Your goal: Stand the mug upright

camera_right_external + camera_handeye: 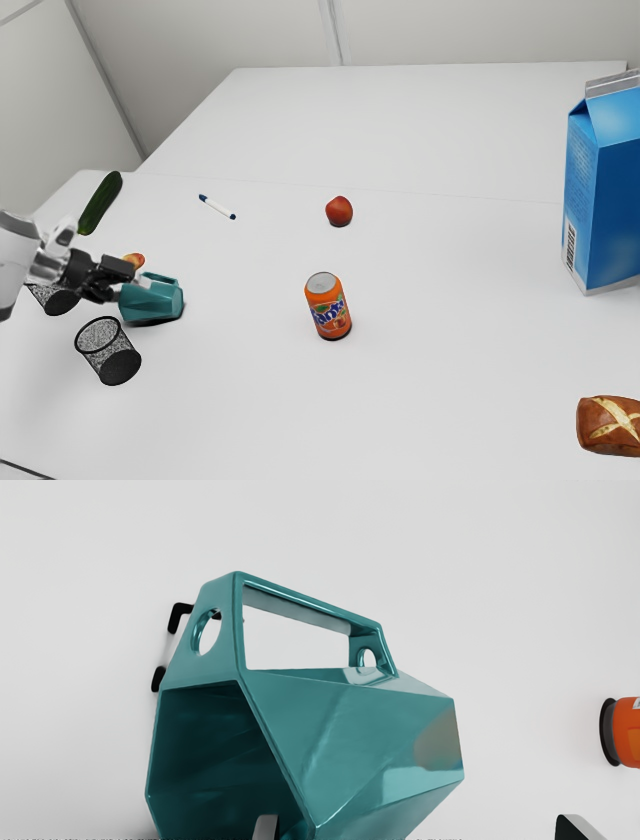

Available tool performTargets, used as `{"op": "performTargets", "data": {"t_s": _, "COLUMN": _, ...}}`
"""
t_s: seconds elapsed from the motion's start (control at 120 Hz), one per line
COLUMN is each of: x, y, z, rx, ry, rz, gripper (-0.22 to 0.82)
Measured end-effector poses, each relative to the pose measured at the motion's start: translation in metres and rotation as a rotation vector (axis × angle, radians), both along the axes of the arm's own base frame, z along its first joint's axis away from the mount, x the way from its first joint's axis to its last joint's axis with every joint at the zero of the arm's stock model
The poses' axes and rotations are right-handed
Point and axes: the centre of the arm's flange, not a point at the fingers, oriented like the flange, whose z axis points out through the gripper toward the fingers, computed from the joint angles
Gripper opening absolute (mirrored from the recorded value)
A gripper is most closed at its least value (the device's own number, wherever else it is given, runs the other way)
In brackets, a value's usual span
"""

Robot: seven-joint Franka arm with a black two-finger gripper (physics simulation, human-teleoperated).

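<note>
In the exterior view, the white table [430, 400] bears a blue carton [610, 190] at two o'clock from the Fanta can. The black two-finger gripper [128, 288] is at nine o'clock, fingers wide apart, clamped on nothing: one overlaps the mug's mouth, contact unclear; the other stands clear beyond its wall. The teal faceted mug [151, 300] lies on its side, handle toward twelve, at nine o'clock from the Fanta can [328, 308].
</note>
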Motion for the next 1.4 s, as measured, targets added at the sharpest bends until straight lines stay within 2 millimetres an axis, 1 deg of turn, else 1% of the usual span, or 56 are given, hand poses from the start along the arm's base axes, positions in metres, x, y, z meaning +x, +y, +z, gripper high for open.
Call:
{"op": "performTargets", "data": {"t_s": 0.2, "x": -0.008, "y": 0.007, "z": -0.008, "rx": -0.058, "ry": -0.026, "rz": 0.011, "gripper": 0.60}}
{"op": "performTargets", "data": {"t_s": 0.358, "x": -0.002, "y": 0.010, "z": -0.007, "rx": -0.077, "ry": -0.066, "rz": -0.004, "gripper": 0.60}}
{"op": "performTargets", "data": {"t_s": 0.5, "x": -0.001, "y": 0.009, "z": -0.017, "rx": -0.102, "ry": -0.079, "rz": -0.011, "gripper": 0.60}}
{"op": "performTargets", "data": {"t_s": 0.733, "x": 0.008, "y": 0.007, "z": -0.020, "rx": -0.116, "ry": -0.117, "rz": -0.035, "gripper": 0.60}}
{"op": "performTargets", "data": {"t_s": 0.9, "x": 0.009, "y": 0.005, "z": -0.020, "rx": -0.122, "ry": -0.141, "rz": -0.045, "gripper": 0.48}}
{"op": "performTargets", "data": {"t_s": 1.108, "x": 0.012, "y": 0.001, "z": -0.020, "rx": -0.127, "ry": -0.162, "rz": -0.057, "gripper": 0.29}}
{"op": "performTargets", "data": {"t_s": 1.4, "x": 0.016, "y": -0.004, "z": -0.019, "rx": -0.130, "ry": -0.182, "rz": -0.071, "gripper": -0.02}}
